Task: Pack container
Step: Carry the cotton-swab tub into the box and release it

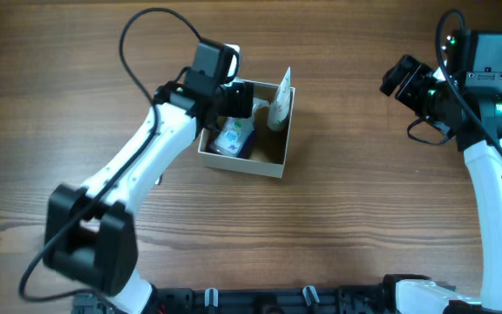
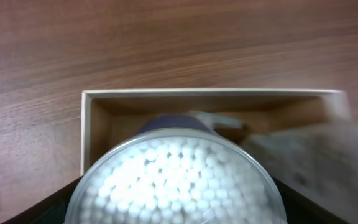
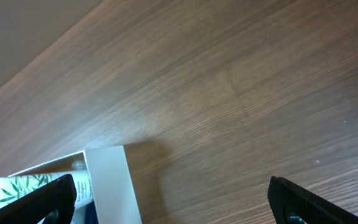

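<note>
— Where was the box point(image 1: 244, 166)?

— On the bench point(image 1: 364, 218), a little left of the middle in the overhead view, sitting slightly askew. White outside, tan inside, top open.

— And the left claw point(image 1: 238, 105)?

— Over the box's far-left corner, pointing down into it. Its wrist camera showed the fingers point(image 2: 48, 211) opening on either side of a round clear tub point(image 2: 176, 180) packed with white cotton tips (the tub filled most of the lower half of that view). The tub hung over the box's opening. I couldn't tell whether it touched the bottom.

— Anything inside?

— A white tube point(image 1: 279, 105) with a green leaf print, leaning upright against the wall on the right in the overhead view. There was also a blue-and-white packet point(image 1: 234, 137) lying flat on the floor near the middle. Something dark sat just under the tub, too hidden to name.

— The right claw point(image 1: 399, 78)?

— Well apart from the box, up by the far right side of the bench. Its fingers point(image 3: 42, 199) were spread wide with nothing between them, only bare wood beyond. Its camera caught the box's white corner and the leafy tube at the lower left
</note>
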Tool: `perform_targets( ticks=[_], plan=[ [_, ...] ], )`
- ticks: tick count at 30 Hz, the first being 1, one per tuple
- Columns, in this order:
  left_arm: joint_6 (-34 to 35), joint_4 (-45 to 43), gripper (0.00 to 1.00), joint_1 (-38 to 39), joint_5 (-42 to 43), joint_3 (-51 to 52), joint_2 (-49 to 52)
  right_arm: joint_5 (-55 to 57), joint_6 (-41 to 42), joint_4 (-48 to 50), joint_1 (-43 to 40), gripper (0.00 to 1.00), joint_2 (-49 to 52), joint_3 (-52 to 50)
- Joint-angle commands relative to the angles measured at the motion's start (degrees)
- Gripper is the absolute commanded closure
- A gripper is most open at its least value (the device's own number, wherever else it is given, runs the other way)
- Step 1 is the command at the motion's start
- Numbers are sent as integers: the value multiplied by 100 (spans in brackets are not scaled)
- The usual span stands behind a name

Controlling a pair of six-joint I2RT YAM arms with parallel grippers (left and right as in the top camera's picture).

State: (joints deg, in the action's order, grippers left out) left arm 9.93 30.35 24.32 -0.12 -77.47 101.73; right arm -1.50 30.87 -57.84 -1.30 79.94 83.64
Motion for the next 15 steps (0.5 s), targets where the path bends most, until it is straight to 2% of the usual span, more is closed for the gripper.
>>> perform_targets(
  ticks=[1,5,10,15],
  plan=[
    [-52,-186,18,-4,-503,-24,374,-50,76,13,-7,0,37,76],
    [-66,-234,18,-4,-599,-24,470,-50,79,13,-7,0,37,79],
    [-55,-249,6,59,-595,-24,459,-50,76,13,-7,0,37,79],
    [-55,-177,0,326,-597,-251,254,-52,76,13,-7,0,37,79]
  ],
)
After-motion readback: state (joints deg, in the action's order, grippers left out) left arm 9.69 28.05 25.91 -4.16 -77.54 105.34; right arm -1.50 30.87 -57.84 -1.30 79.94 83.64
